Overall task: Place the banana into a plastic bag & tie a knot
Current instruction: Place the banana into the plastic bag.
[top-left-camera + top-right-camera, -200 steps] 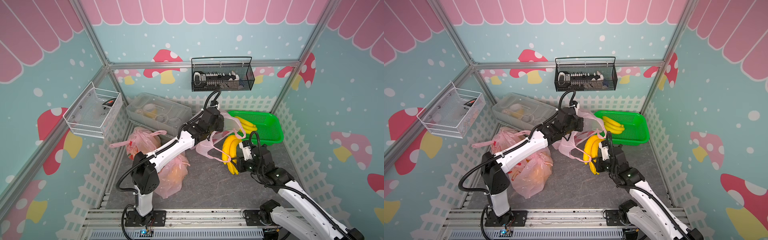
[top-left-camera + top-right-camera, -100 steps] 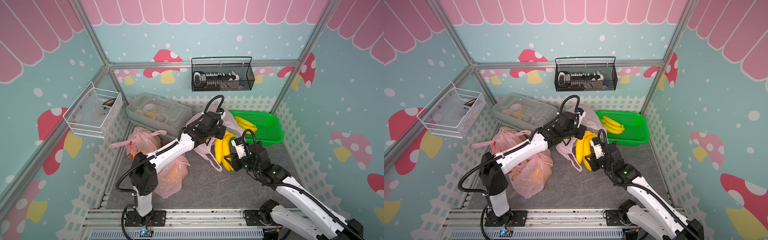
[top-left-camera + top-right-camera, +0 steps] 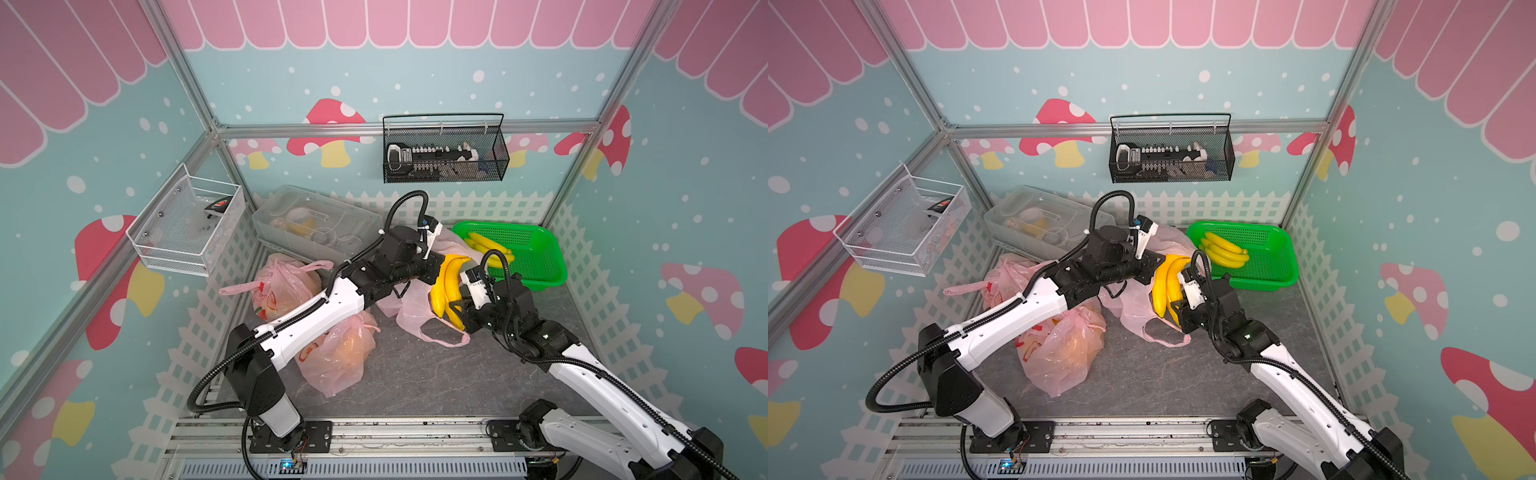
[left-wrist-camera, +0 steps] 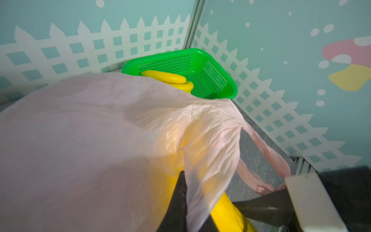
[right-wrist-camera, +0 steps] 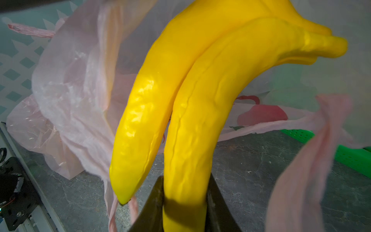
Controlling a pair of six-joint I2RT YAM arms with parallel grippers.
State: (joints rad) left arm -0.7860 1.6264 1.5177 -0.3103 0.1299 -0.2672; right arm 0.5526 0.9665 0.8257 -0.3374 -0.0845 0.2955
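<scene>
Banana point(image 3: 446, 286) moved against bag point(image 3: 411, 316), crinkly pink film

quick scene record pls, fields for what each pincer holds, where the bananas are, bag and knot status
left pincer: shut on the pink bag, holding its film up
right pincer: shut on the banana bunch, clamped on one banana near its tip
banana bunch: at the bag's mouth, tips outside the film
knot: not yet tied
green basket: back right corner, more bananas inside
filled pink bags: two, beside the left arm
</scene>
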